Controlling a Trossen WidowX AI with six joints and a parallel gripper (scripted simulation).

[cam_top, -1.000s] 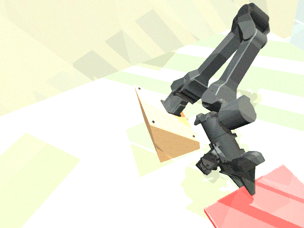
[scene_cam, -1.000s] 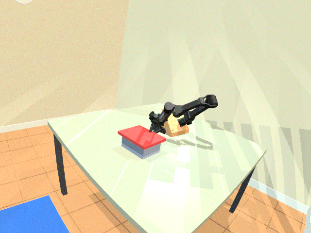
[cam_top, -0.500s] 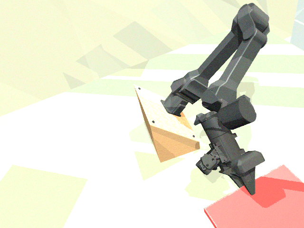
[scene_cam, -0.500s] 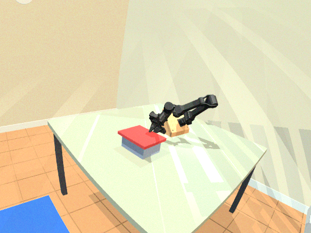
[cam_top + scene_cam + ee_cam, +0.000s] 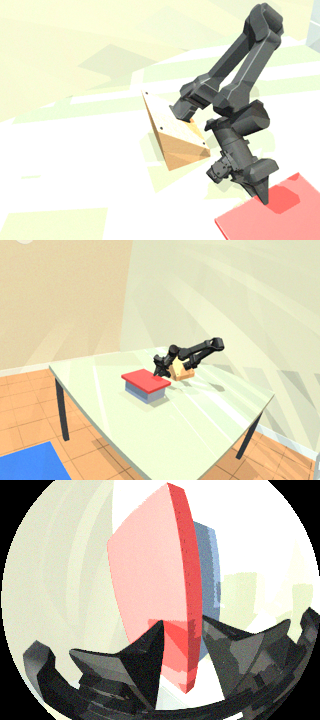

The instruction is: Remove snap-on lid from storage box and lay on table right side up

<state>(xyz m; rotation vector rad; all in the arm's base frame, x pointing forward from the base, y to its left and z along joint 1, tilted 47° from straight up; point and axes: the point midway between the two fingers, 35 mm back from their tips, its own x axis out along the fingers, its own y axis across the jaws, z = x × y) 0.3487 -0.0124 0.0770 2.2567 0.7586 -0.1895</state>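
The red lid (image 5: pixel 258 222) (image 5: pixel 142 378) (image 5: pixel 150 570) is a flat slab lying on top of the blue-grey storage box (image 5: pixel 156 394) (image 5: pixel 212 565), with its rim overhanging the walls. I see no clear gap between them. The box stands on the table (image 5: pixel 103 395); the top view does not show its walls. My gripper (image 5: pixel 260 200) (image 5: pixel 157 375) (image 5: pixel 182 622) is shut on the lid's near edge, on the side towards the arm. One finger is over the lid's top face and the other is at its underside, beside the box wall. The lower fingertip is partly hidden in the top view.
The arm's base is mounted on a wooden wedge-shaped block (image 5: pixel 186 147) (image 5: pixel 180 376), a short way from the box on the arm's side. The table's edges show in the exterior view. A blue mat (image 5: pixel 33 462) lies on the floor beside the table.
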